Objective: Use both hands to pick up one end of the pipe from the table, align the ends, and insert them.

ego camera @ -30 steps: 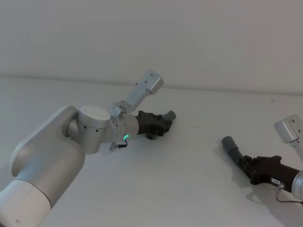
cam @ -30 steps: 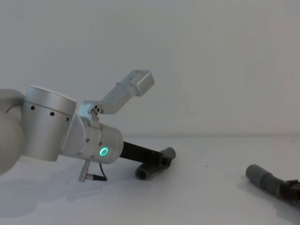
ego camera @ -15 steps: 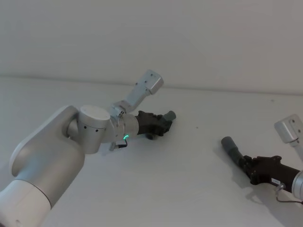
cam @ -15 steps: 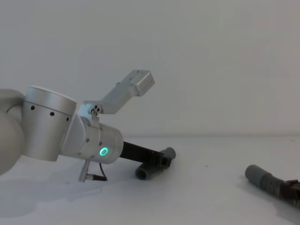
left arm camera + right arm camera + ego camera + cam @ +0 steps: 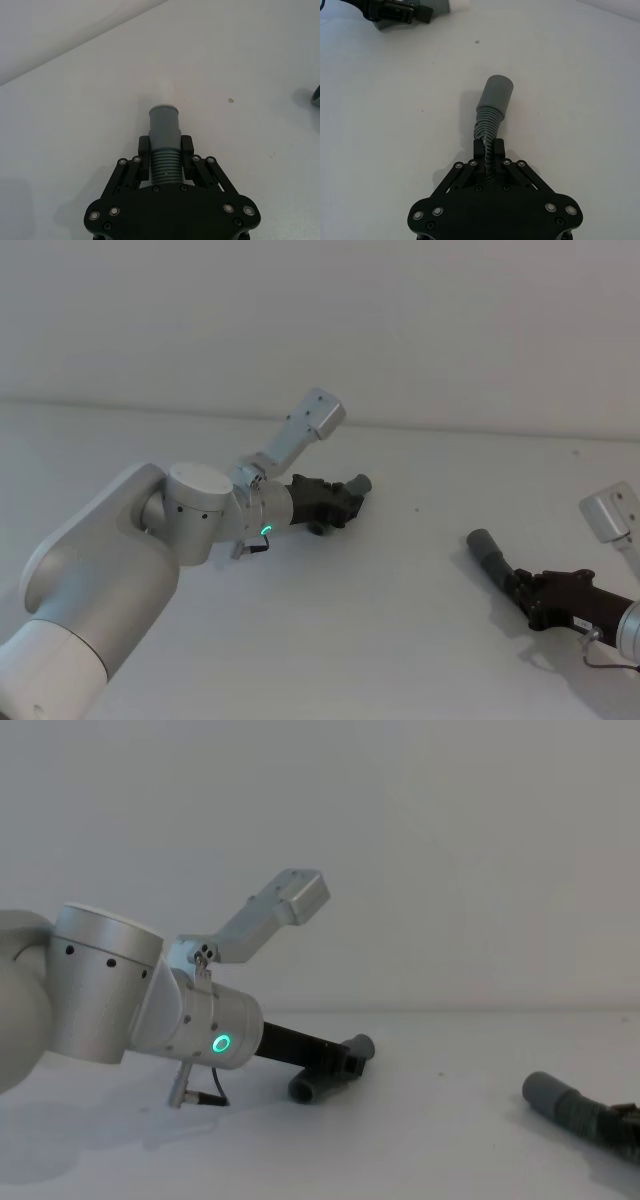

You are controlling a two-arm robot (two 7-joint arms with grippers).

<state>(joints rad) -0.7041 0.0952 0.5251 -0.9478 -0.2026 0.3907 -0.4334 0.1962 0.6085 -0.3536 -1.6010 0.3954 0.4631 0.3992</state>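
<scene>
**pipefan:** So what's hard to make out here?

**benchbot:** Mostly the long hose (image 5: 487,122). The right gripper (image 5: 489,148) has its fingers pinched narrow on the ribs just behind the dark cuff (image 5: 496,95). Everything further back is hidden under the gripper's black body (so no idea how it runs on). In the chest view the hose is cut off at the right edge too. I can't tell whether that cuff touches the table (image 5: 380,640) or sits just above it.

**pipefan:** And the other side?

**benchbot:** The left gripper (image 5: 165,146) is closed on the ribs of the short pipe piece (image 5: 165,167), with its smooth pale cuff (image 5: 165,117) poking out in front. The chest view adds the bend: a second end (image 5: 305,1090) curves down to the table below the gripper, a part the gripper body hides in the wrist view.

**pipefan:** Where do they sit?

**benchbot:** Well apart. The short piece is left of the table's middle and the hose is on the right. Each cuff points away from the robot and slants toward the centre.
</scene>
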